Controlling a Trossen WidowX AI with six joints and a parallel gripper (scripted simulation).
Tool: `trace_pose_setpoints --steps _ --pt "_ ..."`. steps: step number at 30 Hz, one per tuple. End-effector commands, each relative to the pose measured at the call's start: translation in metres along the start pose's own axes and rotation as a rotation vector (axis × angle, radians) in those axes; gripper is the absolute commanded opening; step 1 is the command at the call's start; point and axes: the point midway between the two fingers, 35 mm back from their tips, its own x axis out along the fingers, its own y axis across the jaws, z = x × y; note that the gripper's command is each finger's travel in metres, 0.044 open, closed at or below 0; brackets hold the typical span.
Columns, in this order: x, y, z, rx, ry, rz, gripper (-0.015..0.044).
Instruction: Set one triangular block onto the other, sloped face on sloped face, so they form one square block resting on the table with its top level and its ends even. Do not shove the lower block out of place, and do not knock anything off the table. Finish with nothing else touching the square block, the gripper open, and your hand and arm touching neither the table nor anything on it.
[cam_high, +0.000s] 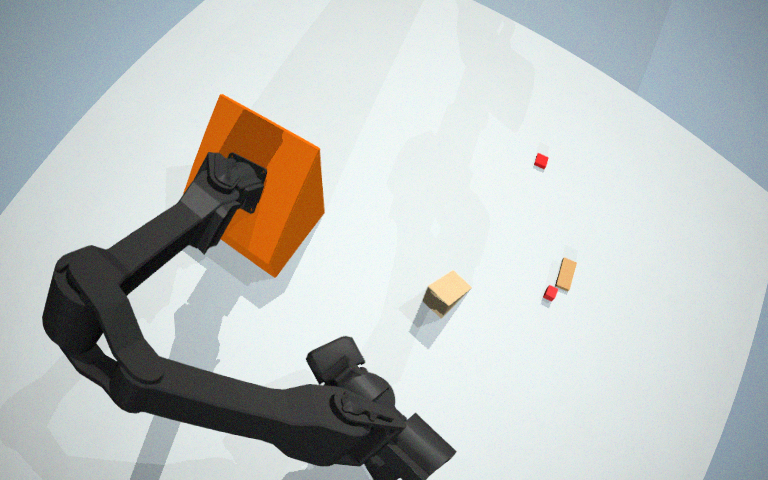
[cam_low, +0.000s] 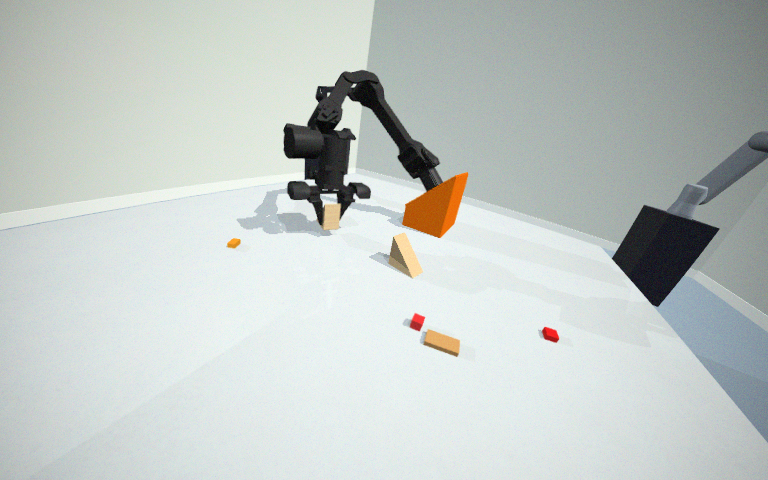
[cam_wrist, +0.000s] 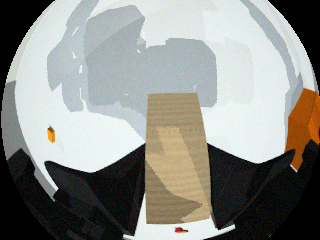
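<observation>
My tool (cam_low: 330, 213) (cam_wrist: 174, 146) is partway open, its fingers closed on the two sides of one triangular block (cam_low: 331, 216) (cam_wrist: 176, 160), which I hold over the counter (cam_high: 634, 362) (cam_low: 254, 367) (cam_wrist: 240, 120). I cannot tell how much space lies beneath it. From above, my own arm (cam_high: 215, 396) (cam_low: 390, 118) hides this block.

The other triangular block (cam_high: 448, 289) (cam_low: 405, 255) stands on the counter, well apart from the one I hold, with its sloped face turned upward. The two are not joined yet.

A big orange wedge-shaped piece (cam_high: 294, 192) (cam_low: 433, 208) (cam_wrist: 301, 125) stands near the foot of my arm. Farther out, a flat tan block (cam_high: 566, 274) (cam_low: 441, 343) lies just beside a small red cube (cam_high: 550, 293) (cam_low: 417, 322), and a second red piece (cam_high: 541, 161) (cam_low: 550, 334) lies well apart from them. A little orange piece (cam_low: 233, 243) (cam_wrist: 51, 134) lies on the other side of my tool from the big orange one.
</observation>
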Motion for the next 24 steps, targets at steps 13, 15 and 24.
trace_pose_setpoints --steps 13,15,24 --pt "0.021 -0.003 -0.001 -0.036 0.0 -0.003 0.0" --pt "0.021 -0.003 -0.001 -0.036 0.0 -0.003 0.0" --pt "0.02 -0.002 0.0 -0.029 -0.004 -0.001 0.021"
